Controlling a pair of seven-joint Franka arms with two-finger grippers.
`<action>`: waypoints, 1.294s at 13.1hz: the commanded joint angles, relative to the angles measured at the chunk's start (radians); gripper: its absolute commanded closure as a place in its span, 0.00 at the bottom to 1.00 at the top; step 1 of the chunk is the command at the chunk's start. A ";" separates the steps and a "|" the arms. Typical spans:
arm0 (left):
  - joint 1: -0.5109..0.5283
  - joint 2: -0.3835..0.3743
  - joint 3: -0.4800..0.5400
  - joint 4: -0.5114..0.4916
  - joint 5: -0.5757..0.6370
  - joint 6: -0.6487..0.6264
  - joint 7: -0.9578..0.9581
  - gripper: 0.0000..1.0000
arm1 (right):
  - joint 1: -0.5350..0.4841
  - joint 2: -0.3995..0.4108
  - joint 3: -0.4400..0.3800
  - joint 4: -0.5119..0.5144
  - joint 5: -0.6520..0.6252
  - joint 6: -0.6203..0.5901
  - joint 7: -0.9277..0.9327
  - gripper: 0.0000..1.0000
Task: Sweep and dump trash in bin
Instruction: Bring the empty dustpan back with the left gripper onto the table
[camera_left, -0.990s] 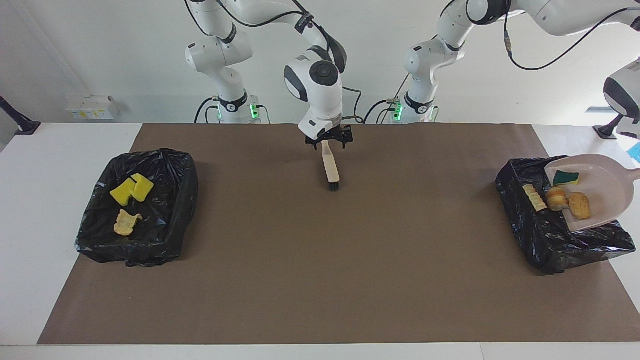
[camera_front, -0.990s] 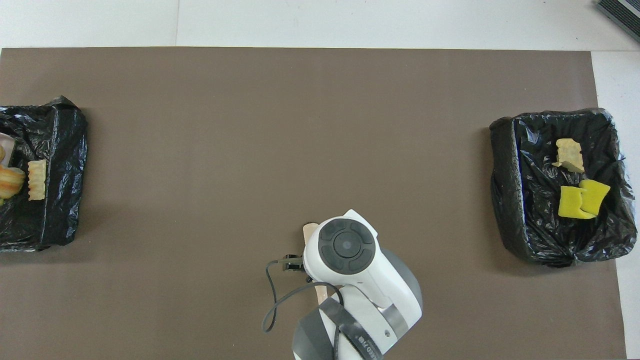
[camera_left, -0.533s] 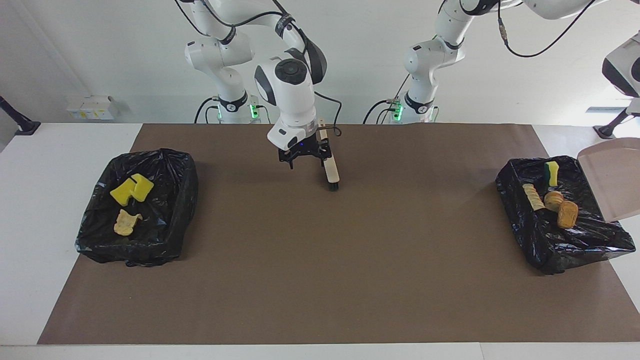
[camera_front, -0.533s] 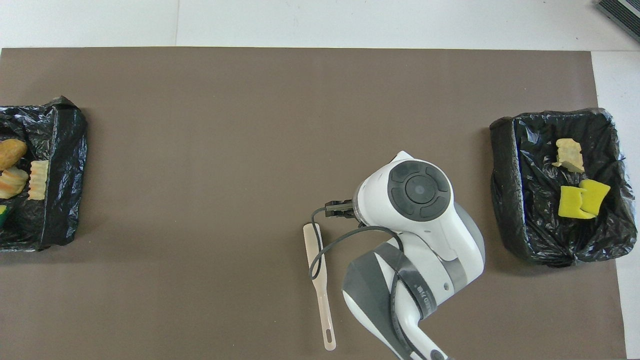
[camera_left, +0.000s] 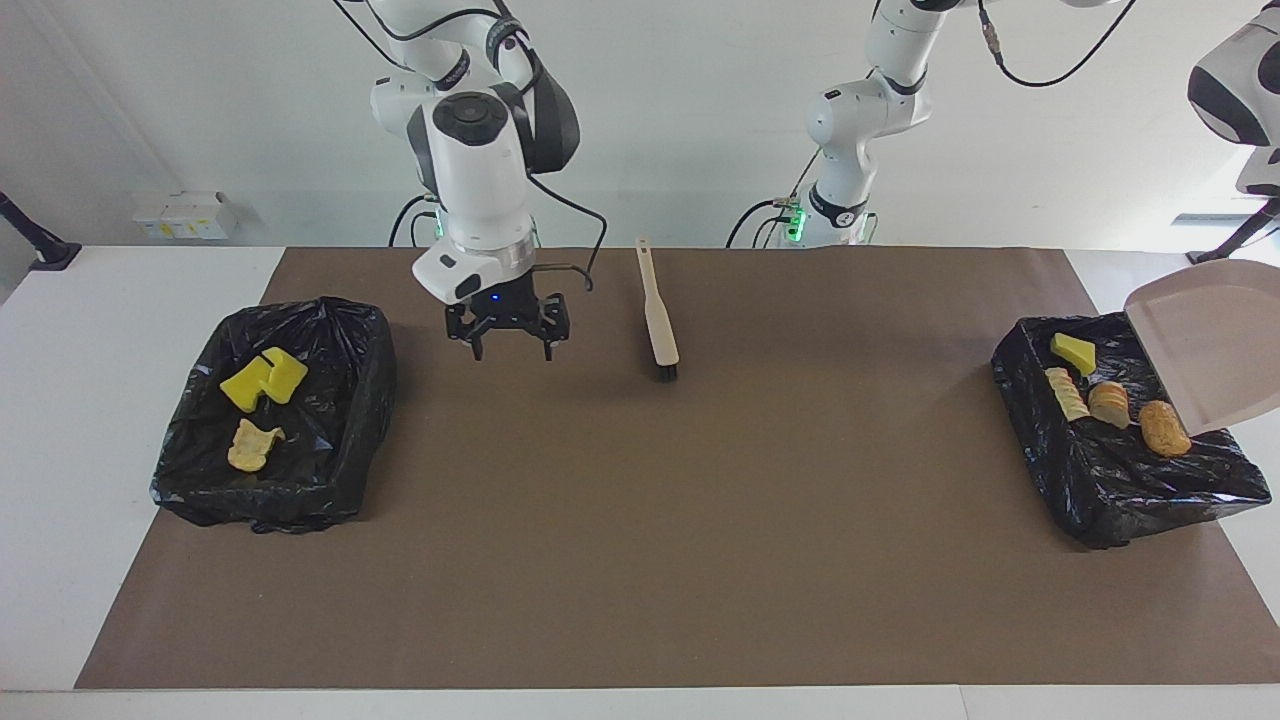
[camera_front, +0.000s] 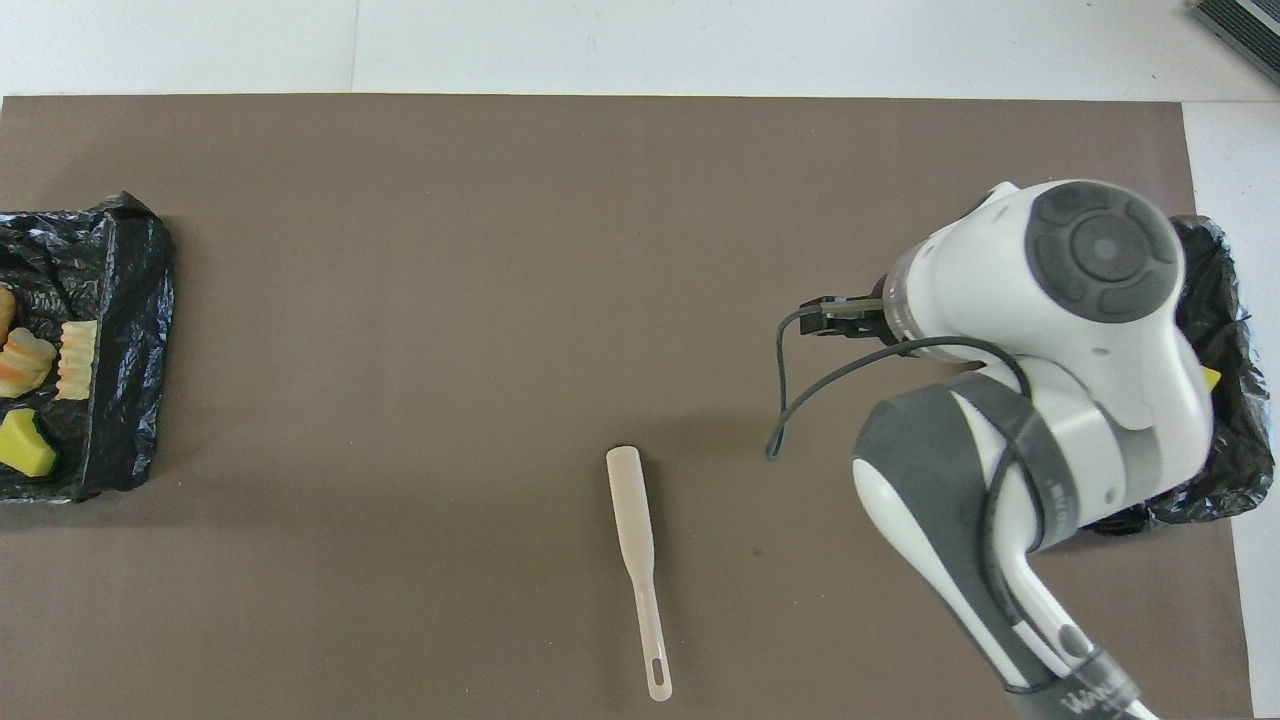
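Several trash scraps (camera_left: 1107, 403) lie in the black-lined bin (camera_left: 1100, 500) at the left arm's end: a yellow-green sponge (camera_left: 1072, 352), a ridged piece and orange chunks (camera_front: 22, 360). The beige dustpan (camera_left: 1215, 345) stands tipped up over that bin's edge, empty, below the left arm's hand. Its handle and the left gripper are out of frame. The brush (camera_left: 660, 320) lies alone on the brown mat (camera_left: 640, 520), bristles away from the robots. My right gripper (camera_left: 510, 345) hangs open and empty over the mat, between the brush (camera_front: 632, 520) and the other bin (camera_left: 275, 500).
The bin at the right arm's end holds two yellow sponge pieces (camera_left: 262, 380) and a tan scrap (camera_left: 252, 445). From above, the right arm covers most of that bin (camera_front: 1225, 330). White table shows around the mat.
The right gripper left the brush on the mat and swung toward the right arm's bin. The dustpan tipped up and its scraps slid into the left arm's bin.
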 joint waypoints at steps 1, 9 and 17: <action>-0.013 -0.021 0.009 -0.028 -0.210 -0.063 -0.019 1.00 | -0.051 -0.069 0.012 0.013 0.003 -0.083 -0.057 0.00; -0.132 -0.077 0.008 -0.246 -0.545 -0.083 -0.578 1.00 | -0.090 -0.148 -0.078 0.186 0.006 -0.328 -0.193 0.00; -0.376 0.022 0.008 -0.306 -0.677 0.021 -1.339 1.00 | 0.013 -0.186 -0.340 0.133 0.063 -0.376 -0.334 0.00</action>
